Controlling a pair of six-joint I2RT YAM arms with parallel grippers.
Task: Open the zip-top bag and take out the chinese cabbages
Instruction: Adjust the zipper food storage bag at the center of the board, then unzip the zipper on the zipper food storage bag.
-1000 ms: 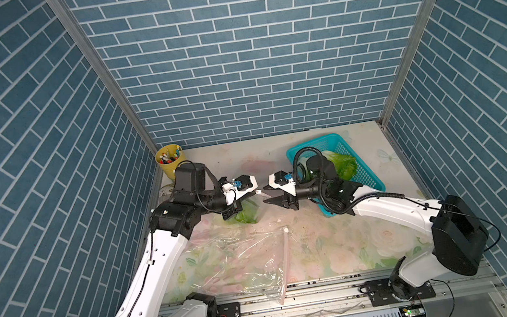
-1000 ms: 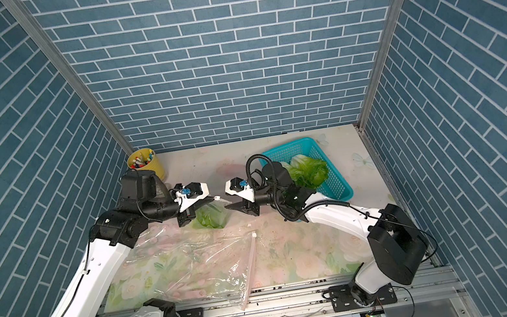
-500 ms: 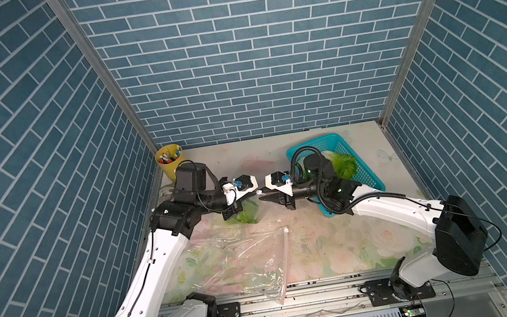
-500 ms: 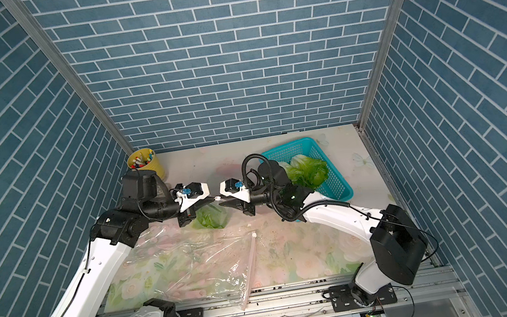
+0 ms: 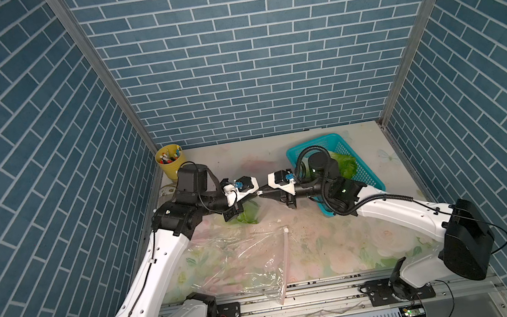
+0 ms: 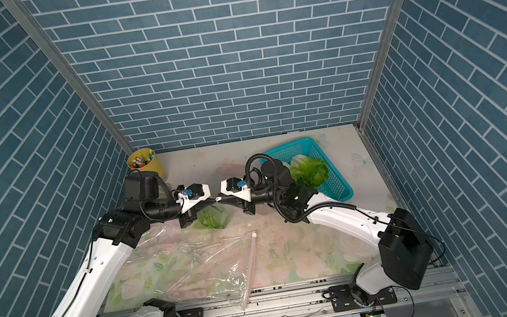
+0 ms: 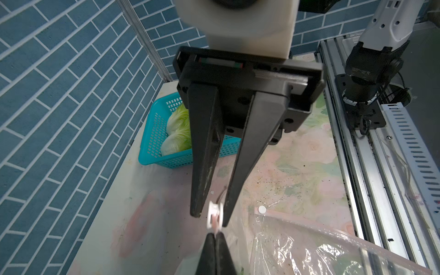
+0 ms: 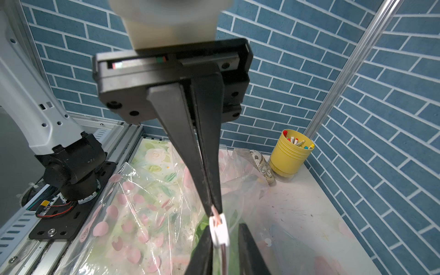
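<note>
Bag (image 5: 244, 263) across front — basket (image 5: 314, 143), cup (image 5: 173, 168) flank open rear.

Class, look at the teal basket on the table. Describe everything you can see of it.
The teal basket is a rectangular plastic tray with perforated mesh-like walls and a solid rim. It stands upright on the floral table, toward the far right corner, slanted to its edges. Two chinese cabbages lie inside, white bases side by side. In both top views the right arm hides its near corner; contact cannot be told.
</note>
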